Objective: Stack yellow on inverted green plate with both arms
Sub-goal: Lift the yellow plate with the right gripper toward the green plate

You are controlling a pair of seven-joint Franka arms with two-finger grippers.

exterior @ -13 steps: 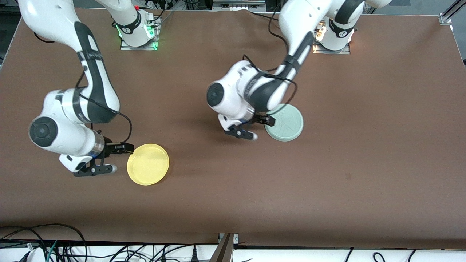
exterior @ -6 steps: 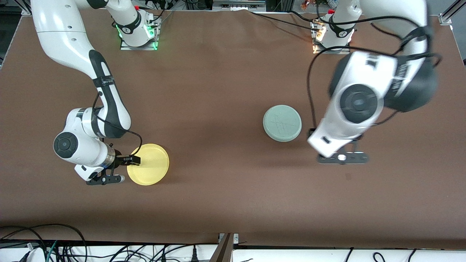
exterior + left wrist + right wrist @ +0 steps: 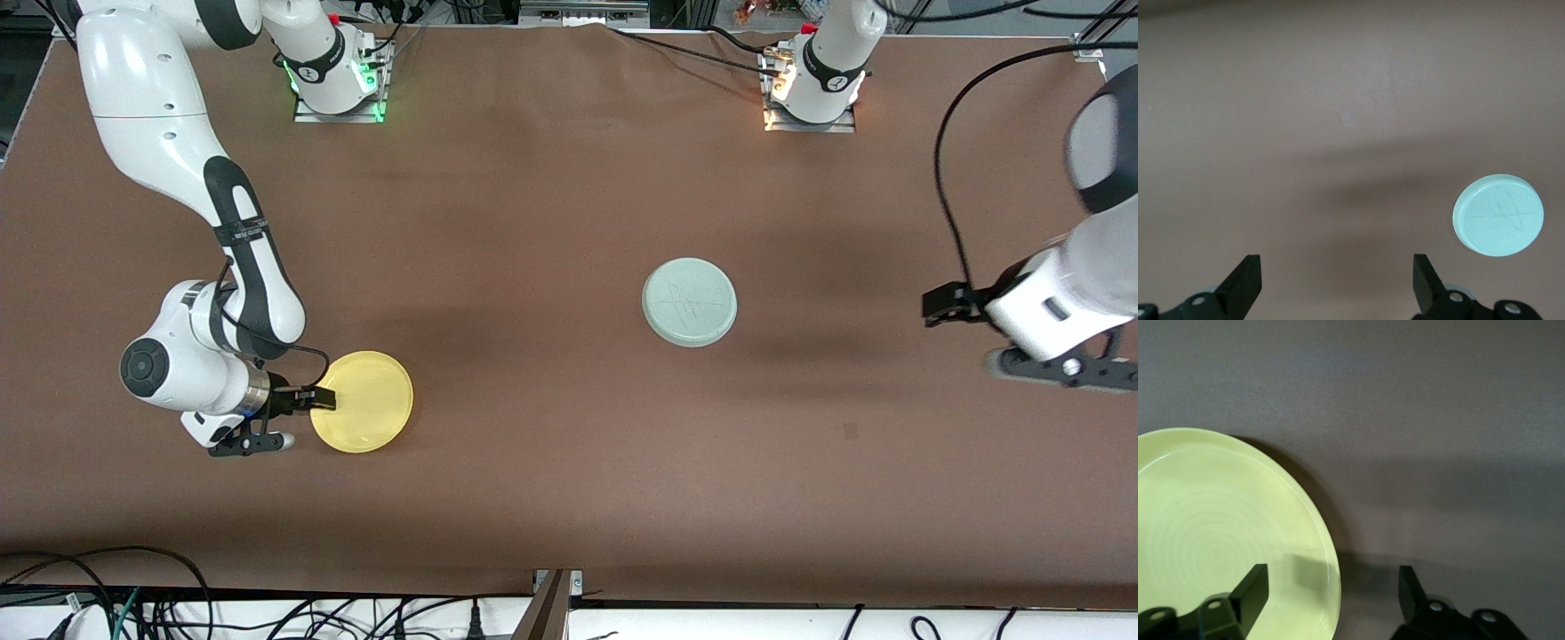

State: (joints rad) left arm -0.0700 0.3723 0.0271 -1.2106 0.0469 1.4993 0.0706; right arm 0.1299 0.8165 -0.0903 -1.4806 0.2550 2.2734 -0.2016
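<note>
Straddling flat-lying yellow plate point(image 3: 362, 402) rim: right gripper point(image 3: 313, 399).

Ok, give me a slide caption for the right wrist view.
Right gripper straddling the yellow plate's rim, one finger over the plate, on the brown table.

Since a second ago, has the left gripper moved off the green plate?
Yes. The left gripper has swung away from the green plate, which stayed put, toward the left arm's end of the table. It now hangs over bare tabletop, jaws open.
</note>
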